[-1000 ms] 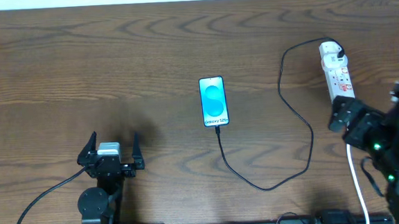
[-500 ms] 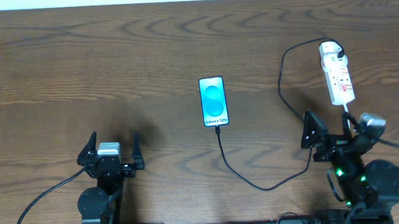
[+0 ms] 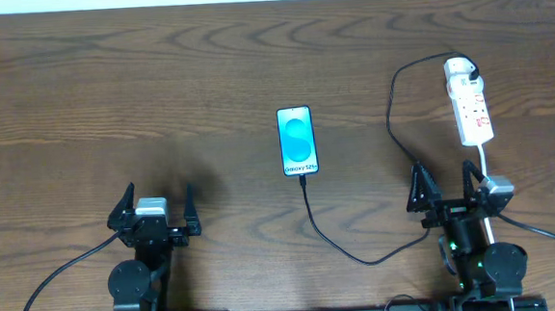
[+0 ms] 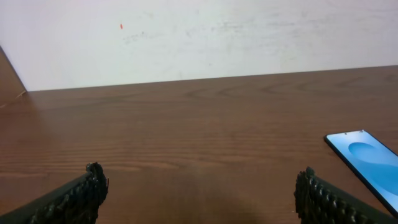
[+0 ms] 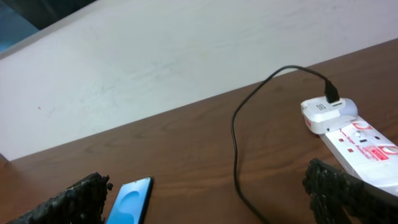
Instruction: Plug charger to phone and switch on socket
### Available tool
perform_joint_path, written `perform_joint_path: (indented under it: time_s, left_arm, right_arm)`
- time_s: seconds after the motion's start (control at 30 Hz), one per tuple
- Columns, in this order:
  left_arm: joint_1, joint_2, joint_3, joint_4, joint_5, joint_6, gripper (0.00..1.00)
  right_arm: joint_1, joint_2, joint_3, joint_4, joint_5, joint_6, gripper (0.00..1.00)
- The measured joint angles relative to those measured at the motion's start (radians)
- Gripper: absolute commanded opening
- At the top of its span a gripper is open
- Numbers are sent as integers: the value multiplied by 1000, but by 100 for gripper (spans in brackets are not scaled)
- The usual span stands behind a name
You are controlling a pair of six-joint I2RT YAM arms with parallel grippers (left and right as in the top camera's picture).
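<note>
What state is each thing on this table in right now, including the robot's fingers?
phone: lying flat, screen lit blue.
charger: plug in the socket's far end, connector at the phone's near edge, seemingly plugged in.
socket: lying flat; switch too small to tell whether it is on or off.
left fingers: open, holding nothing.
right fingers: open, holding nothing.

The white socket (image 5: 357, 134) lies at the right on the brown table (image 5: 186, 146). The charger (image 5: 235, 134) has its black plug in the socket's far end, and its cable curves down the middle. The phone (image 5: 132, 200) shows partly at lower left, between the widely parted fingers (image 5: 74, 200) of the right gripper (image 5: 208, 186).
</note>
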Motion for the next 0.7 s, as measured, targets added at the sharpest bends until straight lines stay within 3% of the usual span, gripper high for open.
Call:
perform_joint_path:
  time_s: [0.33,0.7]
  left_arm:
    - [0,0,0,0,0,0,98]
    - [0,0,0,0,0,0,98]
  right_arm:
    - [0,-24,-30,-68,0,-68,99]
    - [-1,-37,-30,-72,0,-335,99]
